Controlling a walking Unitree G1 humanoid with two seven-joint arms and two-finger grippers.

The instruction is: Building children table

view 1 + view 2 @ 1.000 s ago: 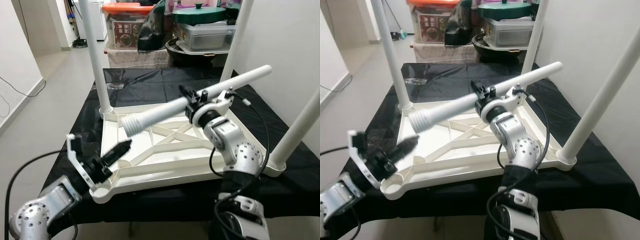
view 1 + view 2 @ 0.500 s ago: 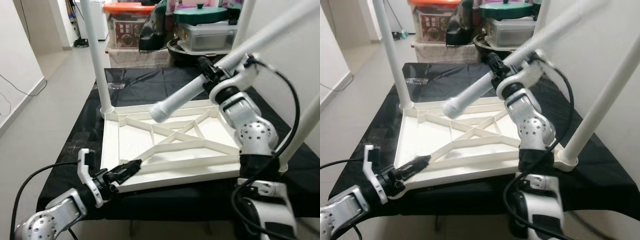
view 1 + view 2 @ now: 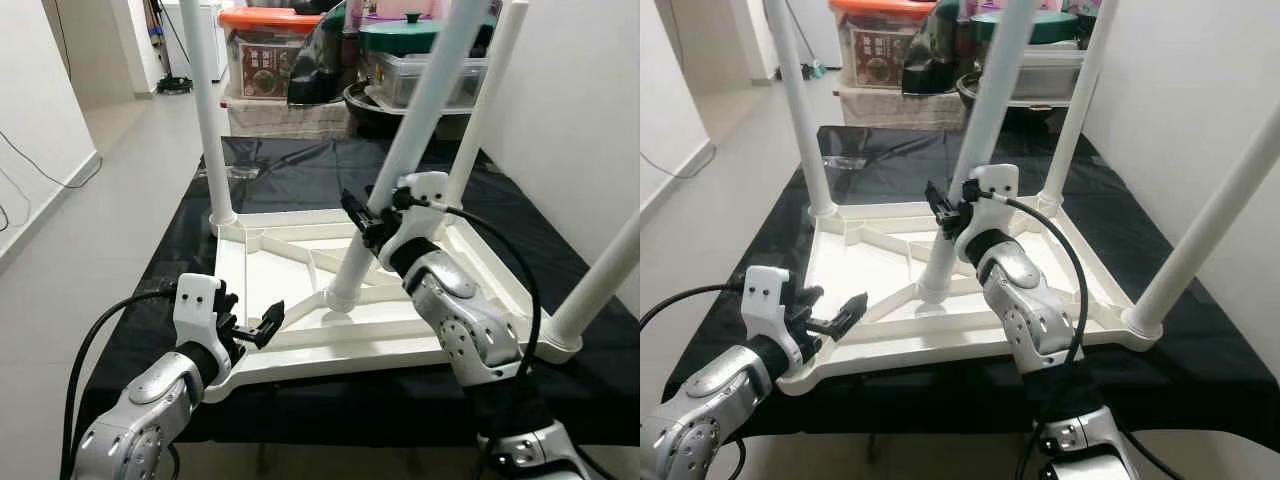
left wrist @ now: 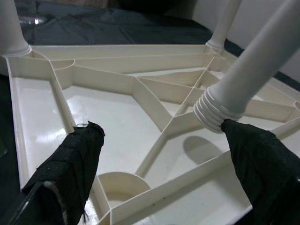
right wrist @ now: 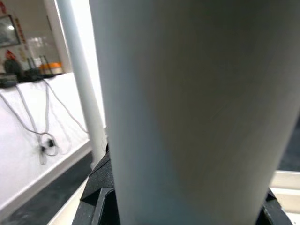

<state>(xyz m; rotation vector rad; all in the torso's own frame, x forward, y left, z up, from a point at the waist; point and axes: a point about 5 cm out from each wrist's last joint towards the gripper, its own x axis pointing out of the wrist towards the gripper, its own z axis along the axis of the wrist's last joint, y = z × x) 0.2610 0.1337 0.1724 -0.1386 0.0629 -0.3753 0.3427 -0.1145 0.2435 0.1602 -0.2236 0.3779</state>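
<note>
White plastic makes up the upturned children's table point(image 3: 300, 350), which lies underside up on a black cloth point(image 3: 300, 170) covering a stand. Three legs already stand screwed in at its corners: one at the far left point(image 3: 205, 110), one at the far right point(image 3: 480, 110), one at the near right point(image 3: 600, 285), and each is cut off by the top or side edge of the head views, so their upper ends cannot be seen.

The right gripper point(image 3: 368, 222) is clamped round a fourth loose leg point(image 3: 415, 130), held tilted, with its ribbed threaded end point(image 4: 211, 110) low over the ribs near the middle of the tabletop underside; whether that end touches the plastic is hard to judge. The right wrist view is mostly a blurred pale wall of the leg's shaft point(image 5: 187, 108), with a dark finger point(image 5: 96, 187) at either side, which confirms the grip.

The left gripper point(image 3: 250, 330) sits at the near left corner, its fingers point(image 4: 70, 164) spread wide with nothing between them. The left wrist view reveals a curved rib pocket inside the corner (hidden behind the gripper from the head) lying between the spread fingers.

Storage bins and pots point(image 3: 400, 60) crowd the background, partly blocked by the legs
</note>
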